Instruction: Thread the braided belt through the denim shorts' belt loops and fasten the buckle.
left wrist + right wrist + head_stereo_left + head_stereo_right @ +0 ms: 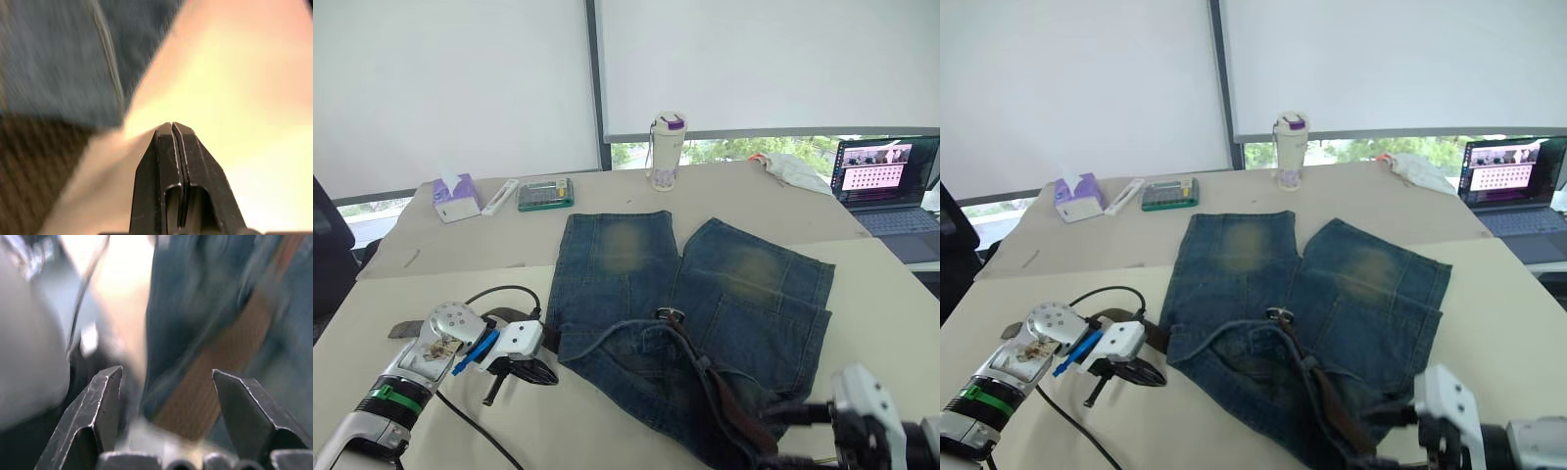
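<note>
Belt lies across the shorts, buckle unfastened; neither gripper holds anything.

The shorts (690, 323) lie flat on the table (891, 323), waistband toward the robot. The belt (724, 397) runs over the waistband, its buckle (669, 314) resting mid-shorts; whether it passes through any loops cannot be told. The left gripper (172, 131) is pinched together on nothing, beside the shorts' left edge. The right gripper (166, 377) is partly open, the strap between its fingers (105, 396) but ungripped. Risk: closing from here may catch denim along with the strap, bunching the waistband and dragging the shorts.
</note>
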You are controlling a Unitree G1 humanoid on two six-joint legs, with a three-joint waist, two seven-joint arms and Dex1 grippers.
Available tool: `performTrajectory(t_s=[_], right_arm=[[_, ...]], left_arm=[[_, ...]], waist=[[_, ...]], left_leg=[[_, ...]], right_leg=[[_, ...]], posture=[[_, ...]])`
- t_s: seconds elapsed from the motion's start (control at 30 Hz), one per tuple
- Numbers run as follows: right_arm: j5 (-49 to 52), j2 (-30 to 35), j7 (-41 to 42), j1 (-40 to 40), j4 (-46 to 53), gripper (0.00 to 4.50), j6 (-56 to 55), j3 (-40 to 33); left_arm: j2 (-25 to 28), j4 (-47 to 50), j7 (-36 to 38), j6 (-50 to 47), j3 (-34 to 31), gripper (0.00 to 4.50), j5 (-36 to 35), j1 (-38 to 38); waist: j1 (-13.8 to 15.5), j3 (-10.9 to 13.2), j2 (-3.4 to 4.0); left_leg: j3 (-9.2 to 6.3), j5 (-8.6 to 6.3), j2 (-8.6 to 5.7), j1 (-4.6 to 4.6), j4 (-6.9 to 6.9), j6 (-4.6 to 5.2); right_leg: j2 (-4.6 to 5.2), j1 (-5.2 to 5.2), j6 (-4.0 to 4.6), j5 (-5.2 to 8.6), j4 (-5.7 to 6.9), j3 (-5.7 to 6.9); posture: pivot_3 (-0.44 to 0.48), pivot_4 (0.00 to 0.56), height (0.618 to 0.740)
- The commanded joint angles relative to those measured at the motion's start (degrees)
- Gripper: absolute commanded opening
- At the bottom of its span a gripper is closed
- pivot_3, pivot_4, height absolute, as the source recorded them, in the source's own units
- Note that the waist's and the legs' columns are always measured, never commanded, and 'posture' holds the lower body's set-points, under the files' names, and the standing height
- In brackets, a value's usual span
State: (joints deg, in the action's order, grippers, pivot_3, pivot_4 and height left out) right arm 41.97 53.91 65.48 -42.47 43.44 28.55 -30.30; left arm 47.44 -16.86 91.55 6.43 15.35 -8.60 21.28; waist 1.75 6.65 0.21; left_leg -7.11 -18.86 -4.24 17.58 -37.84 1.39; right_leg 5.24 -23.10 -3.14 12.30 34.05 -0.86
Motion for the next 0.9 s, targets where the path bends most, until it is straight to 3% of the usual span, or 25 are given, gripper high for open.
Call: performTrajectory(t_s=[0.03, 0.13, 0.3, 0.37, 0.43, 0.53, 0.67, 0.77, 0.83, 0.9], right_arm=[[19.43, -4.61, -4.73, 4.87, 3.78, 3.24, 0.5, -8.08], [20.42, -5.26, -14.17, 13.17, 2.12, 3.24, 1.33, -6.7], [3.23, -4.34, -25.08, 27.47, -2.16, 3.24, 3.64, 11.34], [-6.11, -3.76, -26.8, 32.44, -5.01, 3.24, 2.25, 20.11], [-14.2, -4.74, -25.51, 37.9, -8.83, 3.24, -0.45, 29.87], [-11.52, -8.94, -20.21, 41.9, -10.84, 3.24, -0.51, 35.77], [-19.77, -2.39, -10.69, 40.02, -10.38, 3.24, -6.39, 42.48], [-22.03, -4.06, -14.29, 40.19, -11.53, 3.24, -7.32, 41.03], [-15.76, -7.23, -17.98, 39.61, -10.73, 3.24, -3.27, 33.99], [-9.46, -7.13, -18.76, 37.43, -8.15, 3.53, 1.52, 26.06]], left_arm=[[0.24, 3.88, 0.79, -11.49, -3.7, 0.0, -8.58, 1.1], [-0.25, 9.84, 0.05, -30.78, -8.39, 0.0, -20.6, 4.44], [-3.46, 12.54, -5.17, -40.15, -10.8, 0.0, -25.29, 8.64], [-6.18, 11.76, -9.28, -40.53, -10.17, 0.0, -23.33, 10.5], [-10.51, 9.85, -16.67, -36.55, -6.56, 0.0, -16.1, 11.88], [-15.88, 7.38, -22.83, -29.98, -1.74, 0.0, -8.42, 11.83], [-11.31, 12.8, -12.26, -25.08, 4.27, 0.0, -6.74, 6.07], [-9.06, 15.44, -10.58, -24.87, 3.77, 0.0, -7.89, 4.12], [-10.04, 14.78, -14.03, -26.9, 0.63, 0.0, -9.17, 5.21], [-10.55, 14.62, -17.11, -31.45, -3.12, 0.54, -11.36, 7.17]], waist=[[-0.23, 0.15, -0.15], [-0.94, 0.39, -0.39], [-1.2, 0.36, -0.26], [-1.23, 0.36, -0.19], [-1.09, 0.35, -0.18], [-1.02, 0.34, -0.2], [-1.5, 0.26, -0.07], [-1.97, 0.3, -0.15], [-1.42, 0.31, -0.14], [-0.62, 0.33, -0.13]], left_leg=[[0.0, 0.0, 0.06, 0.02, 0.0, 0.0], [-0.06, 0.0, 0.12, 0.05, 0.01, 0.0], [-0.1, 0.06, 0.05, -0.1, 0.06, -0.11], [-0.06, 0.13, 0.02, -0.04, 0.06, -0.21], [-0.08, 0.2, -0.02, -0.02, 0.06, -0.33], [-0.08, 0.41, -0.03, -0.02, 0.04, -0.7], [-0.05, 0.4, -0.02, 0.09, 0.04, -0.69], [-0.01, 0.36, 0.07, 0.03, 0.08, -0.66], [-0.06, 0.16, 0.07, 0.01, 0.08, -0.3], [-0.17, 0.16, 0.07, 0.05, 0.06, -0.3]], right_leg=[[-0.02, 0.0, 0.0, 0.0, -0.01, -0.01], [0.0, 0.0, 0.0, -0.01, 0.05, -0.03], [-0.1, -0.02, 0.42, -0.25, 0.1, 0.08], [-0.08, -0.08, 0.47, -0.29, 0.07, 0.05], [-0.09, -0.09, 0.49, -0.3, 0.07, 0.05], [-0.1, -0.03, 0.52, -0.31, 0.01, 0.05], [-0.09, -0.17, 0.53, -0.32, 0.01, -0.03], [-0.16, -0.22, 0.54, -0.33, 0.01, -0.04], [-0.14, -0.2, 0.57, -0.34, 0.04, -0.01], [-0.12, -0.16, 0.6, -0.37, 0.04, 0.09]], posture=[[0.0, 0.15, 0.74], [0.0, 0.15, 0.74], [0.0, 0.15, 0.74], [0.0, 0.15, 0.74], [0.0, 0.15, 0.74], [0.0, 0.15, 0.74], [0.0, 0.15, 0.74], [0.0, 0.15, 0.74], [0.0, 0.15, 0.74], [0.0, 0.15, 0.74]])
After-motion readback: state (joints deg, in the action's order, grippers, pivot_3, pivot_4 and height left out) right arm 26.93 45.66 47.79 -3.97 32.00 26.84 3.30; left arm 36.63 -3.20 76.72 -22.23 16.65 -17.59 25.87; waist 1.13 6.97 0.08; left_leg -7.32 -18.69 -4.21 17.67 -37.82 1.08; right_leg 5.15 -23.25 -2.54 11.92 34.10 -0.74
